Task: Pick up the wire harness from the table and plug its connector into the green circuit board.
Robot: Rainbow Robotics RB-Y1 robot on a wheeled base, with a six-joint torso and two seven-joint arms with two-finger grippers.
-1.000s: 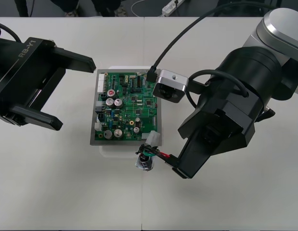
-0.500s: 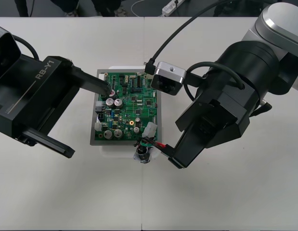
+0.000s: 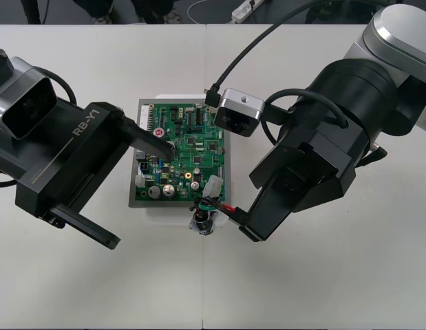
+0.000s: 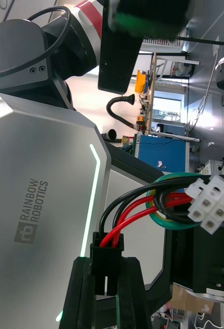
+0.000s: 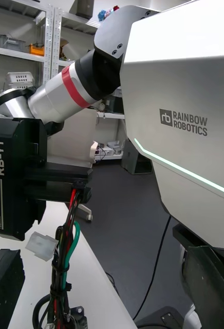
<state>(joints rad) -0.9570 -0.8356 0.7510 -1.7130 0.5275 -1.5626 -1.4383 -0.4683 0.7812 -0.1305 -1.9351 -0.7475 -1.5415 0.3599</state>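
Right gripper (image 3: pixel 246 230) pinches the harness (image 3: pixel 210 212) by its small black plug (image 4: pixel 106 259) at the circuit board's (image 3: pixel 182 155) near edge, wires likely light and floppy, the stiff plug judged the best hold; left gripper (image 3: pixel 139 194) hangs over the board's left edge, fingers (image 3: pixel 147 139) spread wide.

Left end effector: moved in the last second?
Yes. The left end effector has swung in toward the green circuit board. Its far finger now overlaps the board's left side, having earlier stopped short.
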